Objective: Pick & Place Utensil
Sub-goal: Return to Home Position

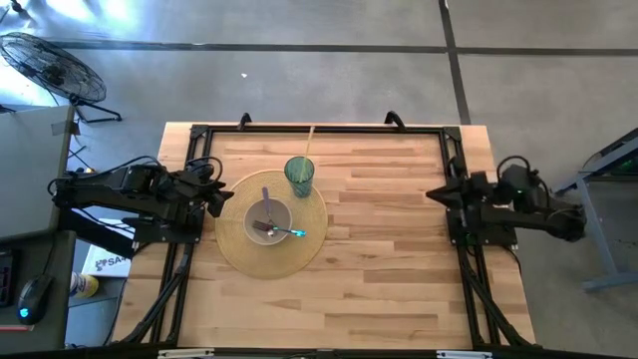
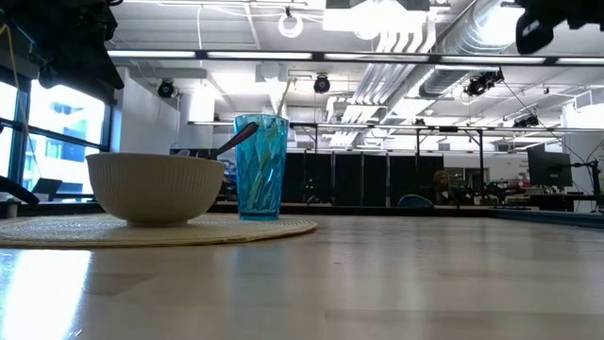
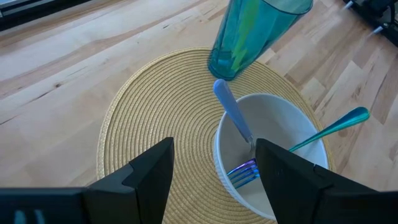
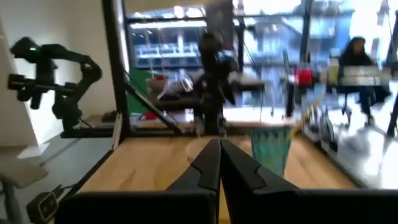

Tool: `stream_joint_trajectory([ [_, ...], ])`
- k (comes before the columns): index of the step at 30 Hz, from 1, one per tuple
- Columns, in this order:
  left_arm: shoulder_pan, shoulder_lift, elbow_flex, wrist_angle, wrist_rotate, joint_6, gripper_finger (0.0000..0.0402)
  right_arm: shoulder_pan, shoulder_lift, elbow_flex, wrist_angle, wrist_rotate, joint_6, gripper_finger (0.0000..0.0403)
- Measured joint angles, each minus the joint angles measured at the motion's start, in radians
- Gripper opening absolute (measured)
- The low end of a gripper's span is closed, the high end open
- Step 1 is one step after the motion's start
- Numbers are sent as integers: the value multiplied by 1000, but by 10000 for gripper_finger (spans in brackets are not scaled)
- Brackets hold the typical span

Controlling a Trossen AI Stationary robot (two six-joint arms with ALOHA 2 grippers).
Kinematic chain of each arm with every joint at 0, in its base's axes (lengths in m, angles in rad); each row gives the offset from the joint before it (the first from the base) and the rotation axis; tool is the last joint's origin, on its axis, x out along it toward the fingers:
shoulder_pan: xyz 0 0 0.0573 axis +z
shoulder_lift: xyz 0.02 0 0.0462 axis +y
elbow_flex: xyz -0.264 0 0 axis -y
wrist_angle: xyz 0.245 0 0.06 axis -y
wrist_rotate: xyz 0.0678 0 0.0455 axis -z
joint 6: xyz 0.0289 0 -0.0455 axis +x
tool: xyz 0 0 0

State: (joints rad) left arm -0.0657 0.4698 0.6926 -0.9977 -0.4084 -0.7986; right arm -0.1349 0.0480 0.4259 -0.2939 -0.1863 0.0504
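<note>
A white ribbed bowl (image 1: 269, 219) (image 2: 156, 187) (image 3: 270, 149) sits on a round woven placemat (image 1: 239, 249) (image 3: 155, 118). Inside it lean two utensils: a purple-handled one (image 1: 265, 199) (image 3: 233, 112) and a teal-handled one (image 1: 291, 233) (image 3: 329, 127), heads down in the bowl, handles resting over the rim. A teal tumbler (image 1: 299, 176) (image 2: 260, 165) (image 3: 255, 28) stands on the mat's far part. My left gripper (image 1: 221, 199) (image 3: 214, 168) hovers open above the mat at the bowl's left side, touching nothing. My right gripper (image 1: 434, 194) (image 4: 219, 155) is moving, shut, at the table's right edge.
A black frame (image 1: 319, 130) runs along the table's far edge and both sides. Bare wooden tabletop (image 1: 389, 249) spreads between the mat and the right arm. A floor fan (image 1: 50, 65) stands beyond the table's far left corner. A person sits in the room behind.
</note>
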Motion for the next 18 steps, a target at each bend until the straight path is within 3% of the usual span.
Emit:
stream_joint_trajectory([
  [4,0,0,0,0,0,0,223,0,30,-29,28,67,80,5],
  [9,0,0,0,0,0,0,223,-1,41,-160,217,179,68,9],
  [18,0,0,0,0,0,0,223,-1,41,-349,420,222,47,3],
])
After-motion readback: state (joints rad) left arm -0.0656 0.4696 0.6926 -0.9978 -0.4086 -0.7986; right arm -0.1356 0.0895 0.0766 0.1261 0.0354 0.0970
